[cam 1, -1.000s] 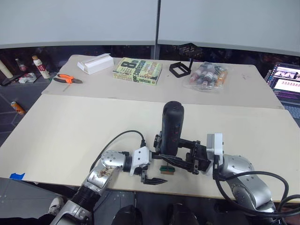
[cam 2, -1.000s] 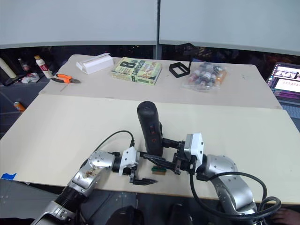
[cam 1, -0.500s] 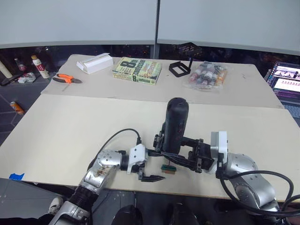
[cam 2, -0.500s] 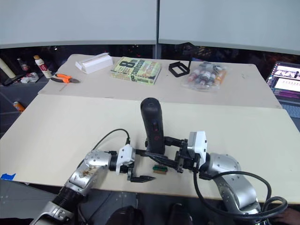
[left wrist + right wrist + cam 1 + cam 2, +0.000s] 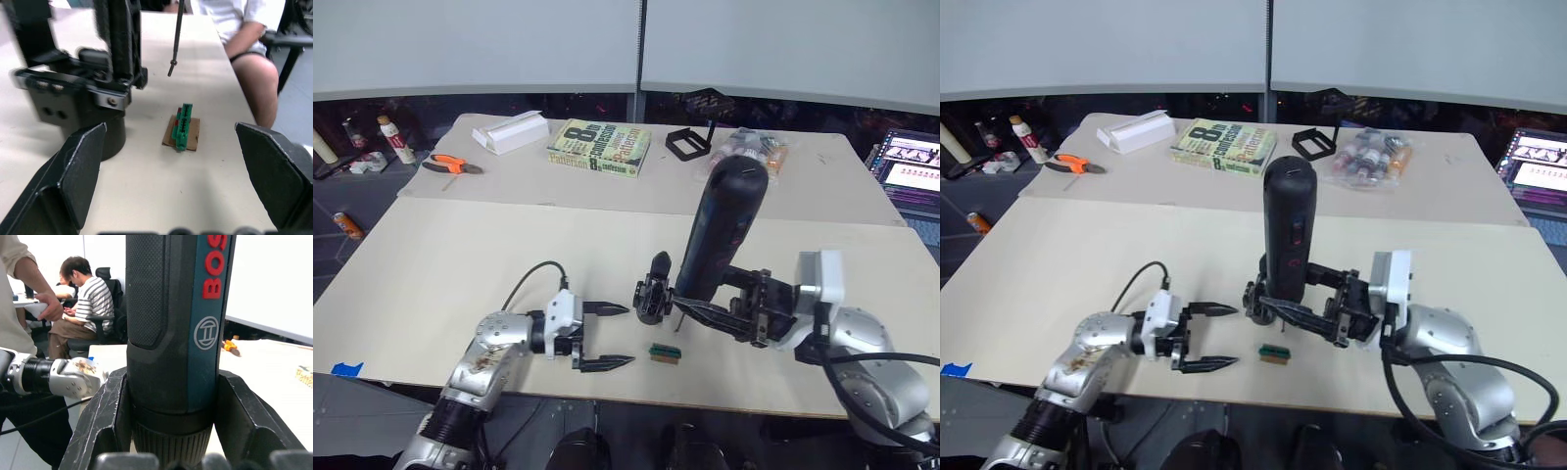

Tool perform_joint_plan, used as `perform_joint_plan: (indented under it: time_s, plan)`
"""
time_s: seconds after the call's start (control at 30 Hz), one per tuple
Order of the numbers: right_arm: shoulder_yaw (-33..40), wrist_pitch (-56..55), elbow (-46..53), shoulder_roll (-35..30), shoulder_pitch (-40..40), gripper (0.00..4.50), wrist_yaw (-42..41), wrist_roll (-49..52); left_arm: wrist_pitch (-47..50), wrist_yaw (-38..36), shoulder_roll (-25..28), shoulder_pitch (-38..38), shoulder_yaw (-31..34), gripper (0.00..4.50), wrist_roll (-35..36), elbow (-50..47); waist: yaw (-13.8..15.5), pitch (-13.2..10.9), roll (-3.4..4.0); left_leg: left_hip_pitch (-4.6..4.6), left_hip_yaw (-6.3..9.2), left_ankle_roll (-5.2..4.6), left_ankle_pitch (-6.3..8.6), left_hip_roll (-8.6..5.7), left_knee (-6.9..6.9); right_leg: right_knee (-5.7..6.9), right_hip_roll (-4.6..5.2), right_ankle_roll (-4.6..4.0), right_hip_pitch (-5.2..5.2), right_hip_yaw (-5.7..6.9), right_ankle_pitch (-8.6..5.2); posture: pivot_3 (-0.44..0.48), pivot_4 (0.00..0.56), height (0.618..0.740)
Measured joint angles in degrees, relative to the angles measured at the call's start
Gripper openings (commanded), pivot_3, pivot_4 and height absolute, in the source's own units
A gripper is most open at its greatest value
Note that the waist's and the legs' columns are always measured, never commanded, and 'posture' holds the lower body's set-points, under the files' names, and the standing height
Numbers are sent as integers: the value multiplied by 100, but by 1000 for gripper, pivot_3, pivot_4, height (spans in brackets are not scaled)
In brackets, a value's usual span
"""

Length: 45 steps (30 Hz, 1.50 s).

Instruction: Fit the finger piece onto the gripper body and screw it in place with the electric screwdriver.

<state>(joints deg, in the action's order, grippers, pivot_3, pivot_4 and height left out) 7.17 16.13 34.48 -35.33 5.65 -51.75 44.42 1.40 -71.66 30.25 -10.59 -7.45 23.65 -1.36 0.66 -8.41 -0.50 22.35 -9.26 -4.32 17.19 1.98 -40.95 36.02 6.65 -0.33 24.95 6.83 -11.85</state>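
The gripper body (image 5: 652, 300) stands on the near half of the cream table (image 5: 460, 255), and a pointed black finger rises from it. I cannot tell whether that finger is the finger piece. My right gripper (image 5: 691, 311) is shut on the electric screwdriver (image 5: 720, 230), which is held upright and tilted. Its thin bit (image 5: 175, 39) hangs just right of the body, above the table. To the left of the body, my left gripper (image 5: 628, 336) is open and holds nothing. In the left wrist view its fingers (image 5: 73, 176) frame the small green-and-tan block.
A small green-and-tan block (image 5: 664, 352) lies near the front edge, between the grippers. Far back lie a book (image 5: 599, 147), a white box (image 5: 512, 131), orange pliers (image 5: 450, 165), a black frame (image 5: 687, 144) and a bag of bottles (image 5: 1369, 154). A seated person (image 5: 244, 34) is beside the table.
My left gripper has drawn back to the left, away from the gripper body. The right gripper has lifted the screwdriver up and to the right, tilting its top rightward.
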Motion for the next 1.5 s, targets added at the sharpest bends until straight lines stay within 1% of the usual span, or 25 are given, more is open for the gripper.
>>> perform_joint_plan:
  time_s: [0.1, 0.3, 0.33, 0.43, 0.53, 0.63, 0.7, 0.83, 0.97, 1.17, 1.5]
  plan:
    - [438, 79, 9, -206, -54, 1922, 26, 206, -1, 10, 265, 255, 475, 4463, 210, -79, 3, 0, 0, -1, 0, 1, 0, 0, 1, 0, 0, 0, 0, 0, 0, 0, 150, 740]
    - [956, 246, 105, -526, -198, 1922, 82, 539, 14, 12, 711, 714, 1125, 4463, 469, -256, 4, -1, 1, 3, -1, 1, 1, 0, 5, -3, 1, 0, 4, 0, 0, 0, 150, 740]
    - [1077, 282, 105, -580, -204, 1922, 92, 620, 10, 19, 780, 762, 1221, 4463, 469, -256, 7, -1, 2, 2, -1, 1, 1, 0, 5, -2, 1, 0, 4, 0, 0, 0, 150, 740]
    - [1179, 347, 114, -648, -204, 1922, 91, 734, 10, 88, 759, 775, 1251, 4463, 461, -266, 18, -2, 3, 3, -2, 1, 1, 0, 5, -4, 1, 1, 3, 0, -1, 0, 150, 740]
    - [1242, 511, 118, -754, -135, 1922, 178, 991, 23, 310, 560, 713, 1073, 4463, 320, -314, 18, -2, 2, 4, -2, 1, 1, -1, 5, -5, 1, 0, 2, -1, 0, 0, 150, 740]
    - [1241, 615, 163, -811, 101, 1922, 289, 1167, 39, 671, 199, 483, 700, 4463, 26, -339, 19, -2, 1, 4, -2, 1, 1, -1, 4, -4, 0, -1, 0, 1, 1, 0, 150, 740]
    - [1227, 718, 236, -839, 276, 1922, 403, 1310, 39, 915, 2, 239, 389, 4463, -301, -311, 14, -2, 1, 4, -2, 1, 1, -1, 5, -4, -2, -2, 0, 1, 2, 0, 150, 740]
    - [1133, 814, 278, -840, 455, 1922, 507, 1322, 52, 1157, -293, -67, -124, 4463, -782, -65, 11, -2, 1, 3, -3, 0, 1, -2, 5, -5, -3, -2, 0, 0, 2, 0, 150, 740]
    - [1085, 823, 322, -840, 522, 1922, 618, 1320, 98, 1469, -730, -252, -526, 4463, -1143, 324, 10, -4, -1, 4, -3, -1, 0, -2, 3, -4, -3, -1, 0, 0, 2, 0, 150, 740]
    - [998, 843, 367, -840, 530, 1922, 681, 1320, 96, 1919, -1190, -600, -648, 4463, -1462, 854, 13, -4, -2, 5, -3, -3, 1, -2, 3, -4, -2, 1, 0, 0, 3, 0, 150, 740]
    - [1017, 889, 385, -853, 418, 1922, 651, 1317, 97, 1999, -1568, -898, -800, 4463, -1572, 1203, 24, -5, -3, 6, -2, -6, 3, -2, 1, -5, 0, 2, -1, 1, 4, 0, 150, 740]
